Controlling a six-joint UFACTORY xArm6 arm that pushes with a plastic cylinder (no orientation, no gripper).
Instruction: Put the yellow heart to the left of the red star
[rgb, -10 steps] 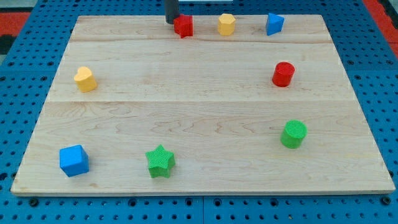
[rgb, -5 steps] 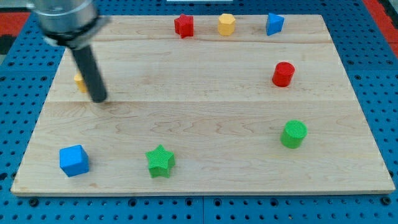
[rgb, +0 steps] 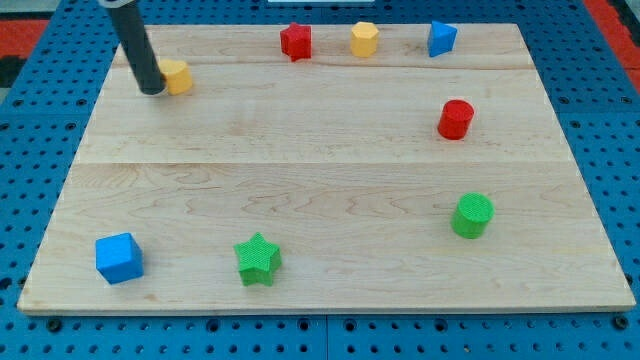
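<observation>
Now, rod slightly tilted, my tip (rgb: 152, 90) touching yellow heart's (rgb: 177, 76) left side, no claw visible.

The dark rod comes down from the view's top edge near the top-left corner of the board, leaning a little to the right. My tip (rgb: 153, 90) rests on the wood there.

- Setting: robotics lab bench.
- Evidence: wooden board (rgb: 330, 190) on a blue perforated mounting plate (rgb: 40, 140); small coloured test blocks laid out; a dark rod (rgb: 138, 52) over the board.
</observation>
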